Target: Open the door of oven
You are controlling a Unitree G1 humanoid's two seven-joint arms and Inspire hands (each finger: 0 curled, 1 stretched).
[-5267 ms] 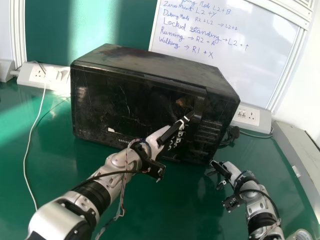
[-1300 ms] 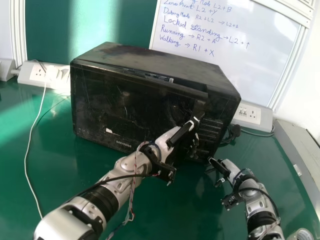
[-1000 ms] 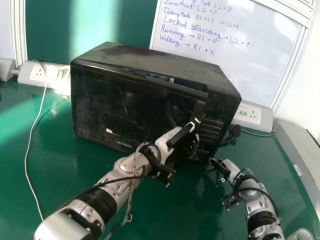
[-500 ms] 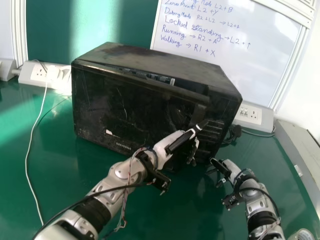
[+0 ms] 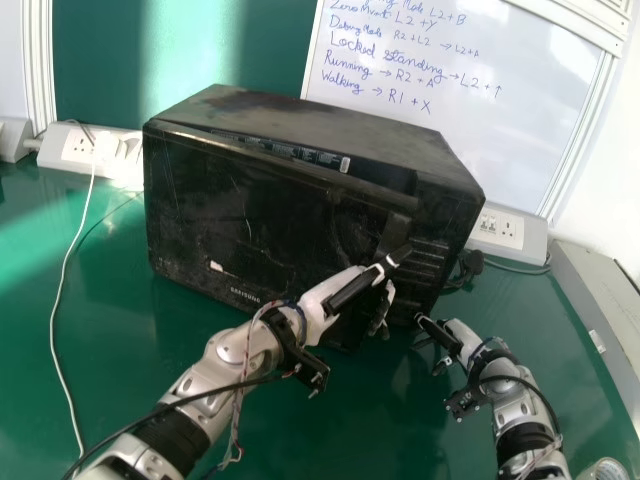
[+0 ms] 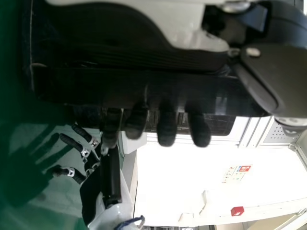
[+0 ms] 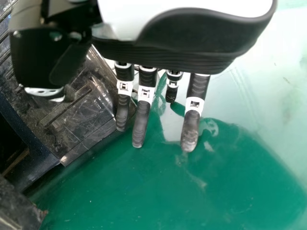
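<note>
Head view: The oven [image 5: 320, 115], a black box unit, stood on the green table [image 5: 130, 350]. Its door [image 5: 230, 195] was ajar, with a gap along the top edge that widened toward the side away from the apparent hinge. The left hand [image 5: 326, 298] was at the door's free edge, in front of the oven. The right hand [image 5: 466, 342] was idle over the table, near the oven's lower front corner on the control side.

Left wrist view: The fingers [image 6: 166, 132] of the left hand were side by side with slight gaps and appeared hooked round the free edge, their tips showing beyond it. Whether the thumb pressed on the door could not be determined.

Right wrist view: The right hand's fingers were nearly straight and spread, and gripped nothing.

Handling: The door was judged rigid, moderately heavy and smooth enough to slip under fingertip contact alone. The free edge, gripped from behind, was the preferred hold; the flat front offered little purchase. The pull was to follow the hinge arc steadily, since a hard tug could have dragged the oven across the table.
</note>
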